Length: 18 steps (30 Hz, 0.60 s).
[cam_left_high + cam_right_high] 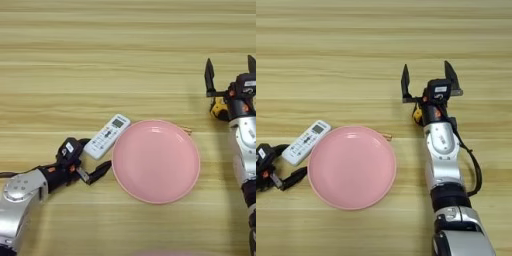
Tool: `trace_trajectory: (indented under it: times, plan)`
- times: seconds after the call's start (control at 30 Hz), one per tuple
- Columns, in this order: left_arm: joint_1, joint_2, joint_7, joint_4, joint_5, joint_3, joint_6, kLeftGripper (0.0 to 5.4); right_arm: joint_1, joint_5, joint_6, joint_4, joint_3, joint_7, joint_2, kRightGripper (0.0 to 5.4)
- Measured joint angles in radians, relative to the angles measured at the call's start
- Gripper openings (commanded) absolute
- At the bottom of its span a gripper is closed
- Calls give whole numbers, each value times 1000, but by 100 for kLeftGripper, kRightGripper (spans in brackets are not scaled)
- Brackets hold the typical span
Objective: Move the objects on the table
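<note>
One slim white remote (pixel 106 136) lay on the wood-grain table (pixel 100 60), tilted, its grey screen end pointing up and to the right, its right side just beside the rim of the single pink plate (pixel 155 160). The plate held nothing. One yellow-black tape measure (pixel 418 114) showed only as a small patch of yellow, mostly hidden behind the right arm's wrist. No writing could be read on any of these; the remote's buttons and screen were too small to make out.

The left gripper (pixel 93 157) sat low at the remote's lower end, its two black fingers spread apart, one reaching up along the remote's near end and the other pointing toward the plate; whether the upper finger touched the remote was hard to tell. The right gripper (pixel 427 79) stood just beyond the tape measure, its fingers splayed wide and grasping nothing.

The right eye view showed the whole right arm down to the bottom edge, while the left eye view cut it at the side. The left eye view alone showed the left forearm in part.
</note>
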Motion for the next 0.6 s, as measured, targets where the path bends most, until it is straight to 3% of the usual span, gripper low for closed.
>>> trace_trajectory:
  times: [0.6]
  plan:
    - [-3,-9,10,2,1,2,0,296,6,-1,0,-13,1,-2,0,540]
